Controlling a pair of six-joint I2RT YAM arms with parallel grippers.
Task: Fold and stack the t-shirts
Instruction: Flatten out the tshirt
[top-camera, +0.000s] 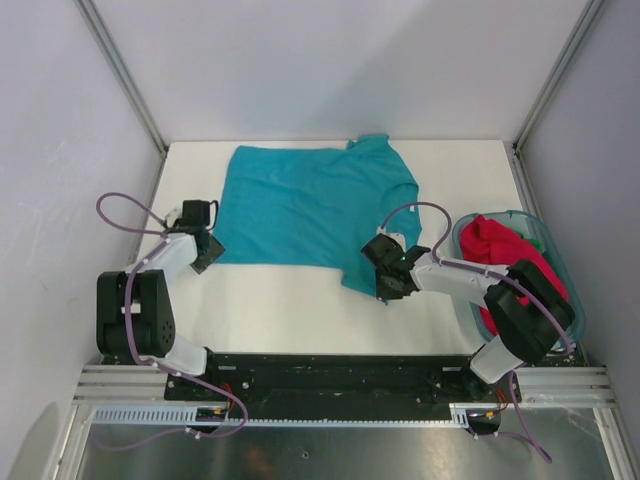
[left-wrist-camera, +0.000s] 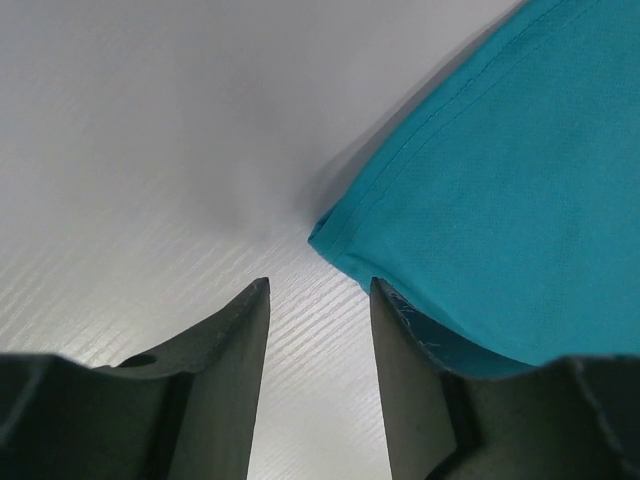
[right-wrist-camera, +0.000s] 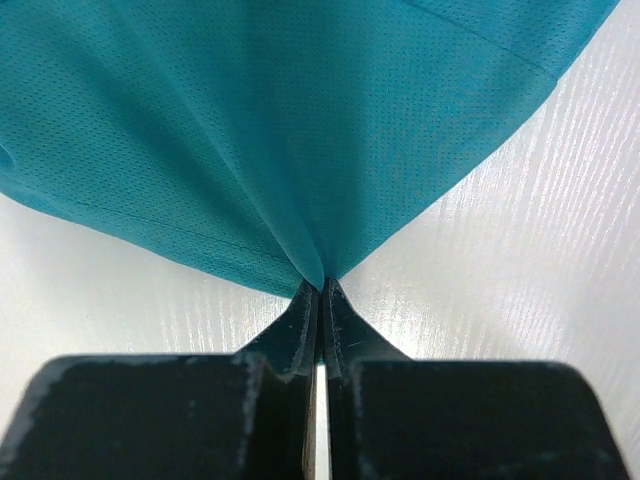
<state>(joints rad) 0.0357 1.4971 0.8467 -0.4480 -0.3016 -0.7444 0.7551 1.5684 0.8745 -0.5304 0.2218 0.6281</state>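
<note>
Teal t-shirt (top-camera: 300, 205) lay spread flat and unfolded on the table (top-camera: 280, 310) left of the basket (top-camera: 545, 237), where the magenta t-shirt (top-camera: 500, 245) sat bunched, so all folding and stacking was yet to do. The teal t-shirt's long axis ran toward the basket, shoulders seemingly nearest it. The right gripper (right-wrist-camera: 320, 288) was pinched tight on its basket-side edge; the left gripper (left-wrist-camera: 320, 285) hung half-open, empty, at the far corner.

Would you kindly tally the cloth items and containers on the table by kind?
teal t-shirt, spread on the table: 1
red cloth, bundled in the basket: 1
basket: 1
Total: 3
A green sliver beside the red is too small to count.
</note>
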